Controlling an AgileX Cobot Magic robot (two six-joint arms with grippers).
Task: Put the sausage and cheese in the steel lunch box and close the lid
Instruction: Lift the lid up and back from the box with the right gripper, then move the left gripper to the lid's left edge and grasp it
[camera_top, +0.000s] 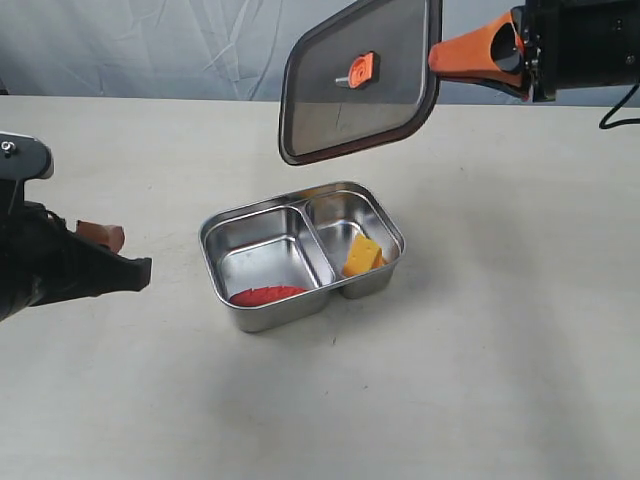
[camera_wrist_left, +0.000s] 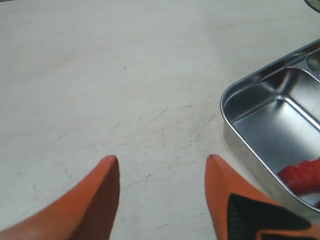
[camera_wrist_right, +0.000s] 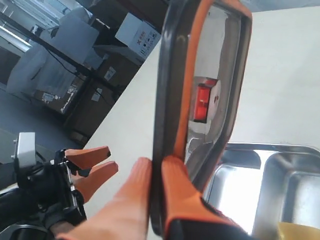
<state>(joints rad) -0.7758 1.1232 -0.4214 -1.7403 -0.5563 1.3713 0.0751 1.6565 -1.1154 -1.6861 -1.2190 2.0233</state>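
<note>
The steel lunch box (camera_top: 222, 228) stands open in the middle of the table. Its larger compartment holds the red sausage (camera_top: 266, 294), also seen as the sausage (camera_wrist_left: 301, 175) at the edge of the left wrist view. The yellow cheese (camera_top: 361, 255) leans in the smaller compartment. High above the box hangs the dark see-through lid (camera_top: 320, 110), tilted, with its orange valve tab (camera_top: 361, 68) facing the camera. My right gripper (camera_top: 440, 52) is shut on the lid's rim (camera_wrist_right: 161, 130). My left gripper (camera_wrist_left: 162, 165) stands open and empty over bare table, left of the box (camera_wrist_left: 235, 145).
The pale table (camera_top: 480, 400) stretches around the box on all sides. A grey backdrop (camera_top: 150, 45) runs along the far edge. The right wrist view shows shelves and cartons (camera_wrist_right: 135, 32) beyond the table.
</note>
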